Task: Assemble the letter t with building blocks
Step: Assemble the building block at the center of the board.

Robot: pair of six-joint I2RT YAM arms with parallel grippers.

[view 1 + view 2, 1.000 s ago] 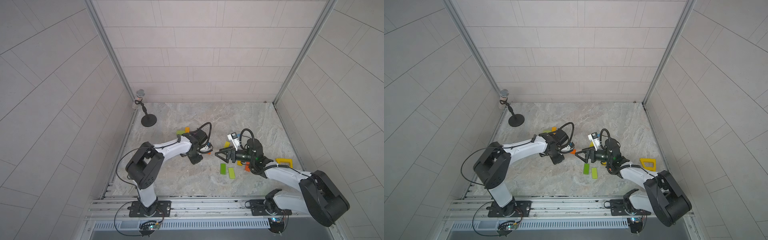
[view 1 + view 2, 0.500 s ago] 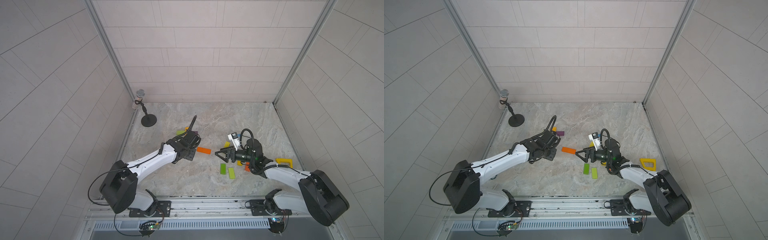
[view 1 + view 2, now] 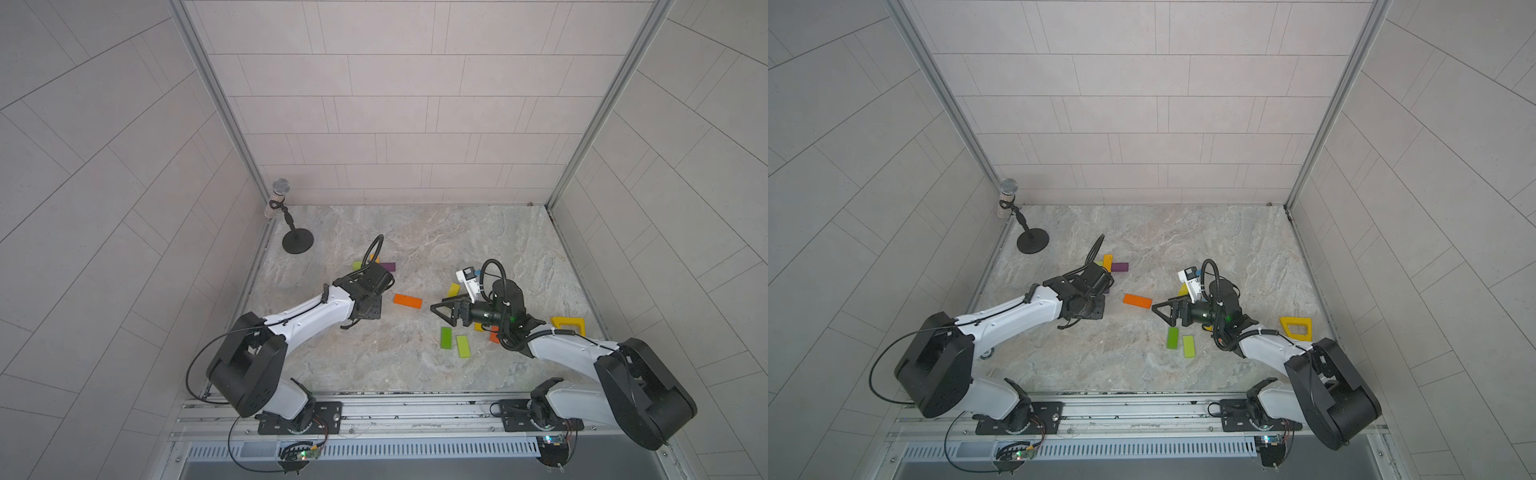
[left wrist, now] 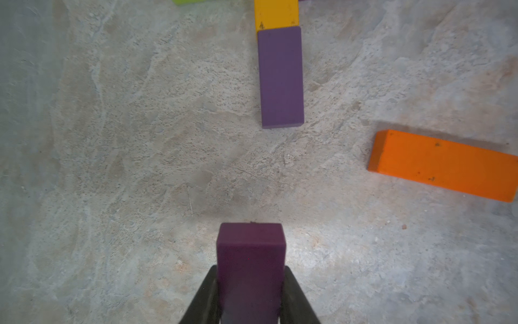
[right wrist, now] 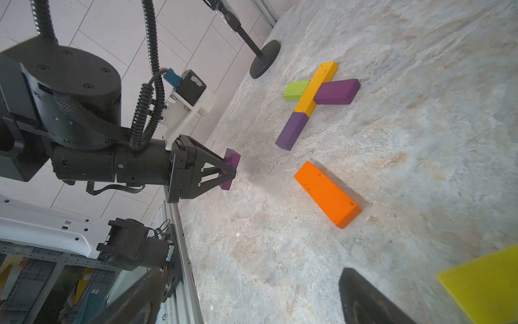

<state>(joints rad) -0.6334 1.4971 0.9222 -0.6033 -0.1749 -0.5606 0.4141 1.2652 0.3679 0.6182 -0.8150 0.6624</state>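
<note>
While my left tool (image 4: pixel 250 276) is clamped on a dark purple block (image 4: pixel 250 252) held on end low over the worktop (image 4: pixel 126 168), I cannot tell whether that block touches the surface. My right tool (image 3: pixel 434 309) hangs near the worktop's middle, jaws spread wide and empty. Toward the left edge, a yellow block (image 5: pixel 316 89) has a lime block (image 5: pixel 295 89) and a purple crosspiece (image 5: pixel 336 92) against its sides, and a purple stem block (image 5: pixel 293 130) butts its end. An orange block (image 3: pixel 407 300) lies loose between the tools. A green block (image 3: pixel 446 337) and a second lime block (image 3: pixel 463 345) lie side by side nearer the front edge.
</note>
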